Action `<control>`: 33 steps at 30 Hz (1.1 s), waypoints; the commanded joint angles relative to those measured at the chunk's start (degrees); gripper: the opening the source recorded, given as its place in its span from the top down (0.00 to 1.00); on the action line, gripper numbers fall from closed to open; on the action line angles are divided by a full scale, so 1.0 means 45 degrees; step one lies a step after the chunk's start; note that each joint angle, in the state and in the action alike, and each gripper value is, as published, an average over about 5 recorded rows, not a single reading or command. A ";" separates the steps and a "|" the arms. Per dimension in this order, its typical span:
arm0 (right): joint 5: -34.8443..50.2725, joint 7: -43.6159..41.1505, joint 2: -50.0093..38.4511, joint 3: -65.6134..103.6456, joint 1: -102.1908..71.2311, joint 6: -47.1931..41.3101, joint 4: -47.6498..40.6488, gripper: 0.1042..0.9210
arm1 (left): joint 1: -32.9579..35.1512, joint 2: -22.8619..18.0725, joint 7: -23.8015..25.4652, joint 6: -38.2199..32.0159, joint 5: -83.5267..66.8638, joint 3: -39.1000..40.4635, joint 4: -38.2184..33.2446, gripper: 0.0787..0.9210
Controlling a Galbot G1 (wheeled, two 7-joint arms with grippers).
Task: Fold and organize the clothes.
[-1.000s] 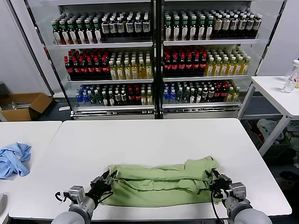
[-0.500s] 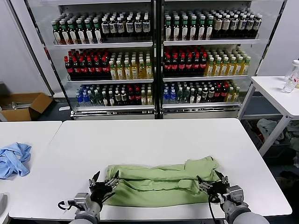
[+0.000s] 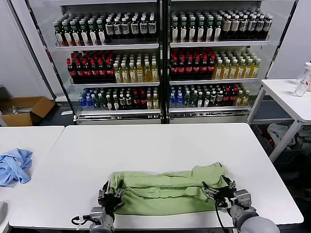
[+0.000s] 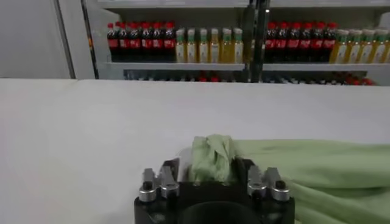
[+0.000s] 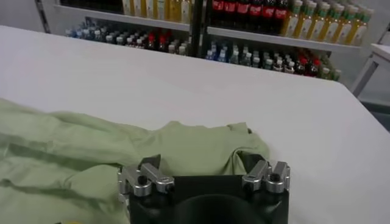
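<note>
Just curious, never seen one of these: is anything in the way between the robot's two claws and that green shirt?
Nothing visible. The left gripper and right gripper are already at opposite ends of the green shirt, with only its fabric between their fingers.

Light blue cloth (image 3: pixel 14 165) on side table, cardboard box (image 3: pixel 26 109), stocked bottle shelves (image 3: pixel 160 63) behind

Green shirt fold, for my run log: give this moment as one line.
light green soft-fabric shirt: lengthwise-folded band on white table | left end effector: at left end | right end effector: at right end
</note>
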 commanded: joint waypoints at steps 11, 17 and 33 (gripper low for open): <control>0.0623 -0.0107 -0.0583 0.0186 0.1214 -0.0023 -0.0096 0.12 | -0.0159 0.1814 0.0073 -0.0567 -0.0752 -0.2555 0.0508 0.82; 0.0749 -0.0151 -0.0709 0.0297 0.1556 -0.0020 -0.0132 0.12 | -0.0261 0.4284 0.0224 -0.0705 -0.2536 -0.5596 0.1277 0.97; 0.0698 -0.0237 -0.0639 0.0241 0.1647 -0.0019 -0.0070 0.12 | -0.0631 0.4550 0.0448 0.1369 -1.4821 -0.6974 -0.3991 0.98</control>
